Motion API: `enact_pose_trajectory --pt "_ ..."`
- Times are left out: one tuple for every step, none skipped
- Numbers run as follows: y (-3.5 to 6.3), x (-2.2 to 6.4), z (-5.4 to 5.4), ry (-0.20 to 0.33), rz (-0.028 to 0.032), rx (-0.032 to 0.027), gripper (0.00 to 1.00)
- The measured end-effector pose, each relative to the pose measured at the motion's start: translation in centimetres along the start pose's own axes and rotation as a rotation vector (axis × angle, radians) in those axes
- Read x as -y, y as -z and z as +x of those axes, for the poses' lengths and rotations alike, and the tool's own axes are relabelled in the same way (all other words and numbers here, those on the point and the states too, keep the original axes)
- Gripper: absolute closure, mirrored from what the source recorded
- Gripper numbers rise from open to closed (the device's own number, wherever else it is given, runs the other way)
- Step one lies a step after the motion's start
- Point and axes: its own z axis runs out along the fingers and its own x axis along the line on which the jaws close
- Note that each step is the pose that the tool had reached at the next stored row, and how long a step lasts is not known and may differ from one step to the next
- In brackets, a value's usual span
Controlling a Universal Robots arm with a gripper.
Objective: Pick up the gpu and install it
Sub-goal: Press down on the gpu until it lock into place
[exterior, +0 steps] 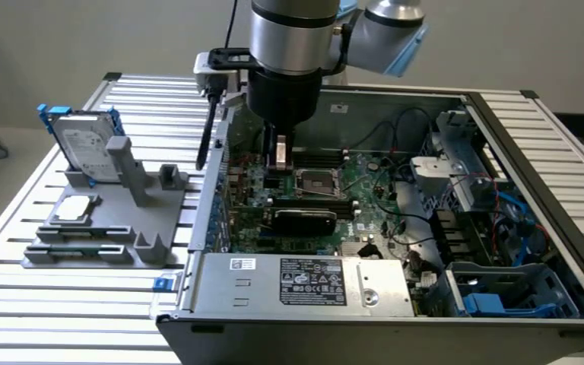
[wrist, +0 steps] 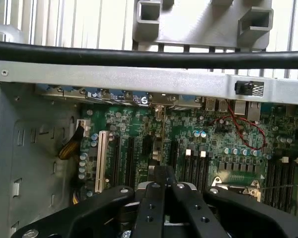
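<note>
Presently, the arm hung over the open computer case [exterior: 535, 122], which lay on its side on the slatted aluminium table [exterior: 28, 304]. The gripper [exterior: 280, 161] was lowered into the case above the motherboard [exterior: 368, 190], just beside the CPU socket [exterior: 318, 181]. In the wrist view the gripper [wrist: 164, 173] had its two fingers pressed together, poised over the row of expansion slots [wrist: 129, 158]. The gpu [exterior: 303, 220] sat apart from the gripper on the motherboard, its black rounded cover showing, between the CPU socket and the power supply [exterior: 307, 281]; whether it was fully seated could not be told. On the exterior view's left, outside the case, a grey fixture [exterior: 140, 236] held the hard drive [exterior: 84, 148] upright in its blue frame, with a small silver square module [exterior: 74, 209] lying flat nearby.
</note>
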Motion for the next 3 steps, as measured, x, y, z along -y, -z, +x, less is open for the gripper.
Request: enact_pose_trajectory --pt "0.00 0.00 0.00 0.000 0.0000 0.0000 0.89" --pt "0.00 0.00 0.00 0.000 0.0000 0.0000 0.89" --pt "0.01 0.00 0.00 0.000 0.0000 0.0000 0.89"
